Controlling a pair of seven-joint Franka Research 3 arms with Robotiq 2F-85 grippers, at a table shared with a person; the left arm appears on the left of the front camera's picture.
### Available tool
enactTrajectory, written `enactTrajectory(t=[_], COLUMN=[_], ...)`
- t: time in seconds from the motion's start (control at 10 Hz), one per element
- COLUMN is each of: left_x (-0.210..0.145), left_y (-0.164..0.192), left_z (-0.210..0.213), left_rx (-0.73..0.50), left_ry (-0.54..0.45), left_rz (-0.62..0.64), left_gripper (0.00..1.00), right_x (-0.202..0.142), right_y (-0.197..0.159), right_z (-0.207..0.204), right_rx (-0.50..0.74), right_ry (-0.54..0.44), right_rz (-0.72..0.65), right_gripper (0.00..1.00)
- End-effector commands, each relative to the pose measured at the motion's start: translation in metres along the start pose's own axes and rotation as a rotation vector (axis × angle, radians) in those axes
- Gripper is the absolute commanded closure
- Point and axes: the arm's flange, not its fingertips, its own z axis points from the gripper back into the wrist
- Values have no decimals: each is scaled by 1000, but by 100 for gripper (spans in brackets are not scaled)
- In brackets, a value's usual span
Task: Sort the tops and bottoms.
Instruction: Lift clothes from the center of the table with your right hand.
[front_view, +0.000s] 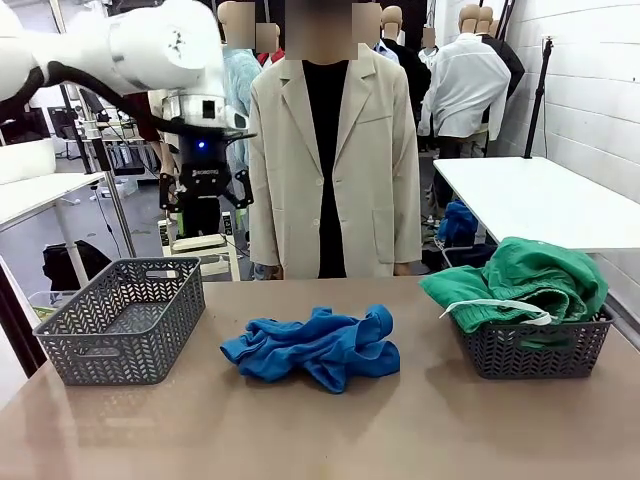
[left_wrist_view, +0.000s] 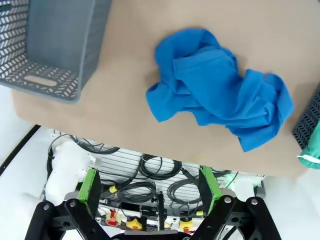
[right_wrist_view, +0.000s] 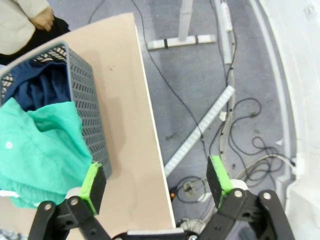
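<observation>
Nearest, both grippers hang high, jaws wide and holding nothing: the left gripper (front_view: 207, 205) above the left part of the table (front_view: 150, 430), the right gripper (right_wrist_view: 157, 182) over its right edge and the cabled floor (right_wrist_view: 210, 75). The table's front strip is bare. At the middle lies the crumpled royal-blue top (front_view: 312, 350), apart from both baskets. The left basket (front_view: 120, 320) stands by the left edge; the right basket (front_view: 530, 348), by the right edge, holds the green bottoms (front_view: 530, 280), spilling over its rim, and the navy bottoms (right_wrist_view: 37, 85). Behind stands a person (front_view: 335, 170).
</observation>
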Motion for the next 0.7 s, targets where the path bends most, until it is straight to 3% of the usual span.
enactTrajectory(t=[0.0,0.3,0.4,0.5,0.6], left_x=[-10,-15,-20,-16,-19], left_y=[-24,-15,-24,9,50], left_z=[33,16,17,12,-1], left_rx=[133,82,199,153,144], left_ry=[-61,-41,-150,-237,-282], left_rz=[-39,-39,-126,-267,-288], left_gripper=[0,0,0,0,0], right_x=[-1,-1,-1,-1,-1], right_y=[2,2,2,2,2], right_z=[1,1,1,1,1], right_rx=[-16,-16,-16,-16,-16], right_ry=[10,10,10,10,10], right_rz=[-9,-9,-9,-9,-9], right_gripper=[0,0,0,0,0])
